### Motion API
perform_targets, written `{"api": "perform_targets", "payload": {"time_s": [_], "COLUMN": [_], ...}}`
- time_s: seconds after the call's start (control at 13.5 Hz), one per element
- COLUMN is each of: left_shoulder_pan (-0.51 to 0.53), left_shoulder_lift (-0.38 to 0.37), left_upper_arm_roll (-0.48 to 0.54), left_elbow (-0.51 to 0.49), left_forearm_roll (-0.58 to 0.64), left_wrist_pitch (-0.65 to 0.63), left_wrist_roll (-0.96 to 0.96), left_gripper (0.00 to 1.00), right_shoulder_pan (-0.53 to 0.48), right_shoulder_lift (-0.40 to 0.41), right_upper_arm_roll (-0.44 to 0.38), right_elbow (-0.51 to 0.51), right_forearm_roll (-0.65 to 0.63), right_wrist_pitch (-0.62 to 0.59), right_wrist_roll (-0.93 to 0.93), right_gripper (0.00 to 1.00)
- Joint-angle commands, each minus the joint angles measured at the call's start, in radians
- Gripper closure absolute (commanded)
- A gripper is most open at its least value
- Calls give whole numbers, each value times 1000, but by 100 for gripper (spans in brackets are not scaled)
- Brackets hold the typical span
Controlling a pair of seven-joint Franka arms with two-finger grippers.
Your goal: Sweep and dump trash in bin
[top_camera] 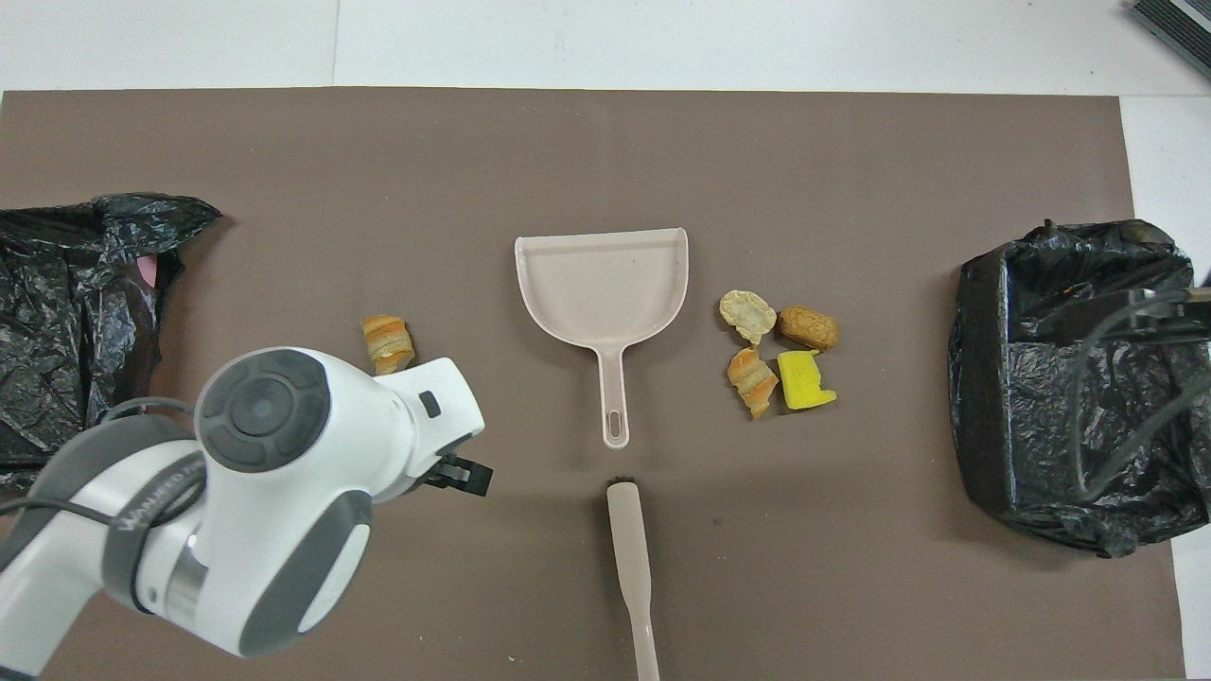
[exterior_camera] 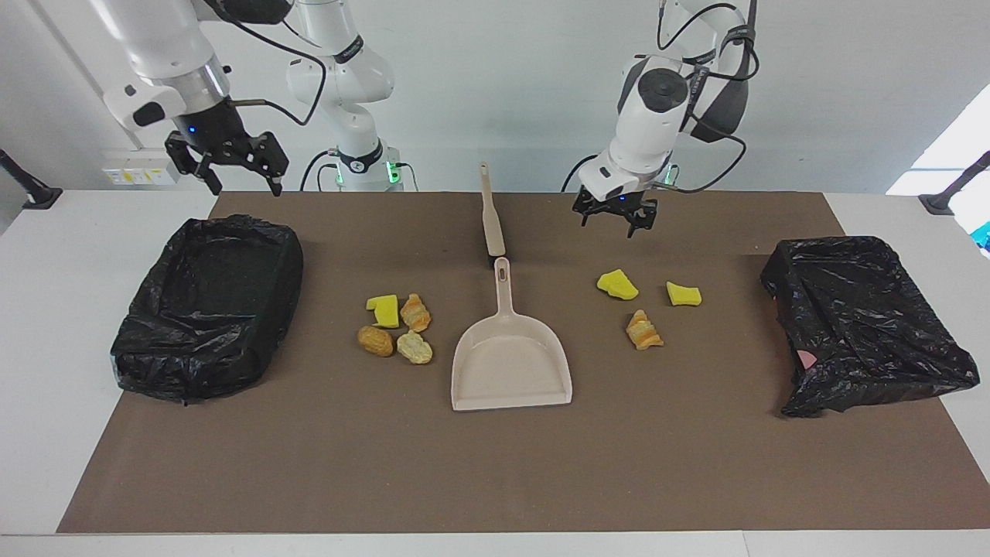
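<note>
A brown mat covers the counter, where the sweep-and-dump job has, by the look of things, barely begun. Two black-bagged bins sit at the ends of the mat, one toward each arm's end, and no trash shows in either. The beige dustpan lies flat mid-mat, mouth away from the robots, untouched; the brush lies just off its handle tip, nearer the robots, also unheld. All seven pieces of trash are loose on the mat: a cluster of four beside the pan toward the right arm's end, and three spread out toward the left arm's end. The left hand hangs with fingers spread and empty over bare mat between the brush and the three pieces. The right hand, also spread and empty, hangs over the edge of the mat by its bin. Picking up tools, sweeping and dumping all remain.
</note>
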Motion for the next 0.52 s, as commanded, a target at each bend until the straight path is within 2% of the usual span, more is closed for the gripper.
{"api": "perform_targets", "payload": {"time_s": [0.0, 0.22, 0.44], "left_shoulder_pan": [-141, -318, -485], "left_shoulder_lift": [-12, 0, 48], "left_upper_arm_roll": [20, 20, 20], "left_elbow": [-97, -167, -189], "left_forearm_roll": [-36, -47, -58], "left_wrist_pitch": [106, 239, 346], "left_wrist_roll": [-138, -377, -638], "left_gripper": [0, 0, 0], "right_shoulder_pan": [22, 54, 101], "right_shoulder_lift": [56, 90, 156], "right_upper_arm_roll": [10, 13, 13], "right_elbow": [-51, -58, -58], "right_forearm_roll": [4, 4, 4], "right_wrist_pitch": [74, 97, 151], "right_wrist_roll": [-11, -5, 10], "right_gripper": [0, 0, 0]}}
